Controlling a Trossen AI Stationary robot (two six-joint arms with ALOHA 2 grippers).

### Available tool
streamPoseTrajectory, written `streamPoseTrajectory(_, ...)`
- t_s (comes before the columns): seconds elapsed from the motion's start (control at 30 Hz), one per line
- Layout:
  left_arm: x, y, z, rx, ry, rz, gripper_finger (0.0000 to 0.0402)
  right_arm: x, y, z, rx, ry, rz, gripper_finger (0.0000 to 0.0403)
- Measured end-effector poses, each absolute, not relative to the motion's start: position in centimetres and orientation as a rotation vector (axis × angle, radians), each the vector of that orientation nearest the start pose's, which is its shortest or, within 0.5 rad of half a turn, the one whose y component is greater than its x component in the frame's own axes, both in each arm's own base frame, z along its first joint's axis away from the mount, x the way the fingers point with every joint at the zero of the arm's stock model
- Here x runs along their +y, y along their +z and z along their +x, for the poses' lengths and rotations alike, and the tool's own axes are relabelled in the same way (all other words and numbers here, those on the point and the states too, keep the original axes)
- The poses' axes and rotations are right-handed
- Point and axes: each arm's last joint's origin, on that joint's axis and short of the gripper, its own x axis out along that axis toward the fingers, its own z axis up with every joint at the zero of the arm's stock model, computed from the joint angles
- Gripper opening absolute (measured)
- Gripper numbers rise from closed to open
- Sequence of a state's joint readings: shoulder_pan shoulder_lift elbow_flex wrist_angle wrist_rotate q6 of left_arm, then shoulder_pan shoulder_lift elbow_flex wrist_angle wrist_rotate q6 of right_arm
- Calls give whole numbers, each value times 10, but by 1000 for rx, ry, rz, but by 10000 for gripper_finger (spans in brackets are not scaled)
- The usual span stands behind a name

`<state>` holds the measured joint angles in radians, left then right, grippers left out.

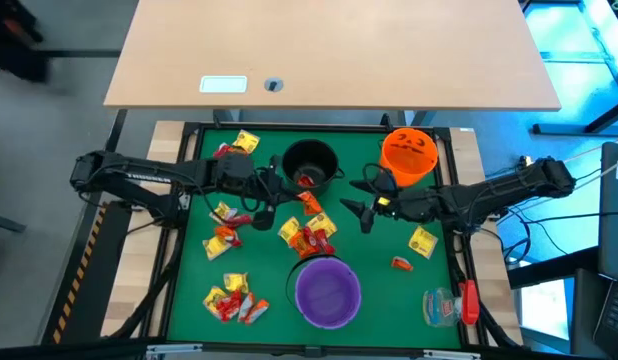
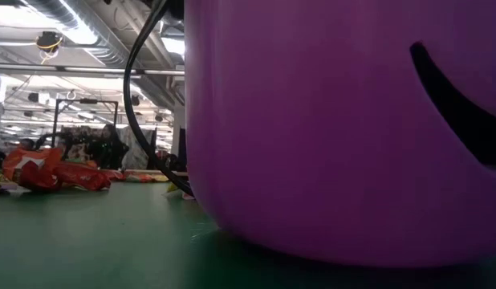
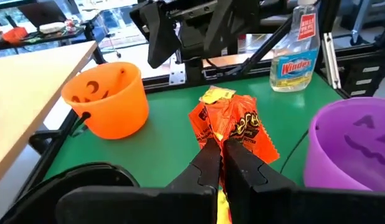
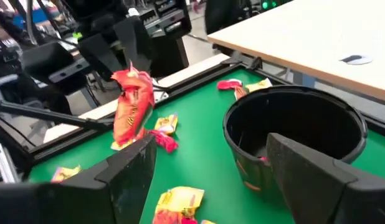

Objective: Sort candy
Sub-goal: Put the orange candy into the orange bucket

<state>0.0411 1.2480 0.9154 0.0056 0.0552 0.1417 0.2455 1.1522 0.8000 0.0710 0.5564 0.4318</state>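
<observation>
My left gripper (image 3: 220,155) (image 1: 287,195) is shut on an orange-wrapped candy (image 3: 233,127) (image 4: 130,109), held above the green mat between the black bucket (image 1: 309,165) and the purple bucket (image 1: 327,292). My right gripper (image 4: 208,149) (image 1: 361,208) stands open and empty above the mat, facing the black bucket (image 4: 298,137) and the left gripper. Loose candy lies on the mat in clusters (image 1: 224,225) (image 1: 229,298) (image 1: 309,238) and singly (image 1: 422,242). A red piece (image 1: 307,180) lies in the black bucket. The orange bucket (image 1: 409,155) stands at the far right. My left gripper pinches the candy's wrapper at its near end (image 3: 222,144) between its two shut fingers. The fingers come from the table's left, slanting slightly down. The candy sticks out beyond the fingertips, crumpled and upright, lifted clear of the mat.
A clear spray bottle with a red part (image 1: 451,303) stands at the near right corner. The purple bucket (image 2: 344,128) fills most of the low view, with candy (image 2: 47,170) on the mat to its left. A black frame rims the mat; a wooden table (image 1: 329,50) lies beyond the far edge.
</observation>
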Motion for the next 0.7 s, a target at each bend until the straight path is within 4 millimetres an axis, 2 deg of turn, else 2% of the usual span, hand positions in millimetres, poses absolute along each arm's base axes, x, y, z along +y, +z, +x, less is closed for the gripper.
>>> streamPoseTrajectory(0.27, 9, 296, 288, 288, -66, 117, 0, 51, 278, 262, 216, -325, 299, 301)
streamPoseTrajectory(0.6, 9, 297, 288, 281, -71, 90, 0, 28, 273, 280, 155, -379, 362, 301)
streamPoseTrajectory(0.7, 10, 297, 288, 283, -54, 91, 0, 24, 271, 287, 133, -338, 384, 301)
